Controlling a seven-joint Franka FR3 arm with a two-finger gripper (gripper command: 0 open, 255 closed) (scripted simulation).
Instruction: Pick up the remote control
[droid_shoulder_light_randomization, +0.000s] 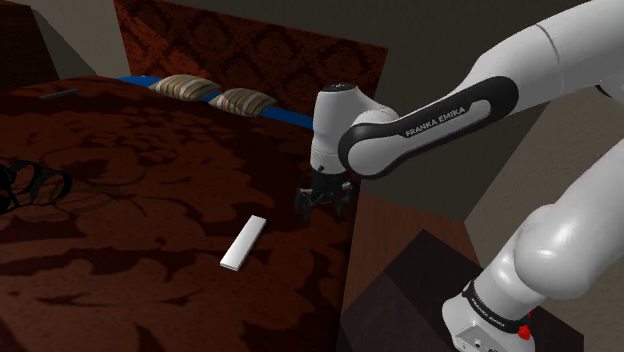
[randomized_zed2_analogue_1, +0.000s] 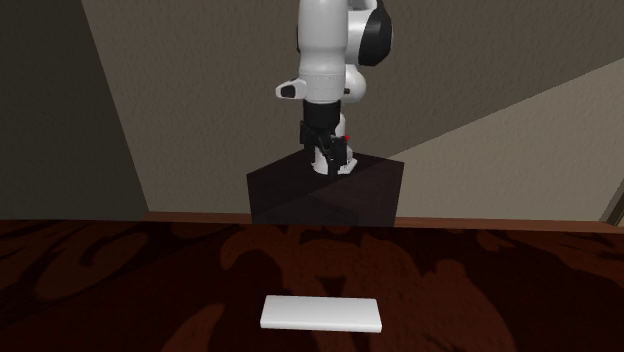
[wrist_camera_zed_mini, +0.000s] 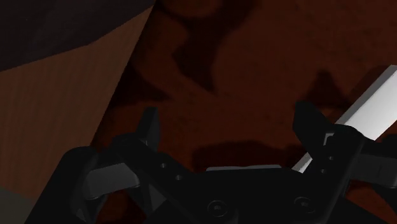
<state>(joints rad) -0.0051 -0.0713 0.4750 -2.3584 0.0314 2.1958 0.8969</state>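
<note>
Gripper (droid_shoulder_light_randomization: 323, 203) is wide open and empty (hanging beside the remote (droid_shoulder_light_randomization: 243, 242)), so I'd centre it across the narrow width first.

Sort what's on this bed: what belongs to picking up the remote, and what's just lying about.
For the job: white remote control; claw, open and apart from it.
Lying about: two striped pillows; black tangle at the shoulder view's left edge.

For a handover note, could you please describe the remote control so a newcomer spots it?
Find the bed with the dark red patterned cover. Near its edge, beside the gripper, lies the remote control: a flat white bar, unlike the striped pillows farther off.
</note>
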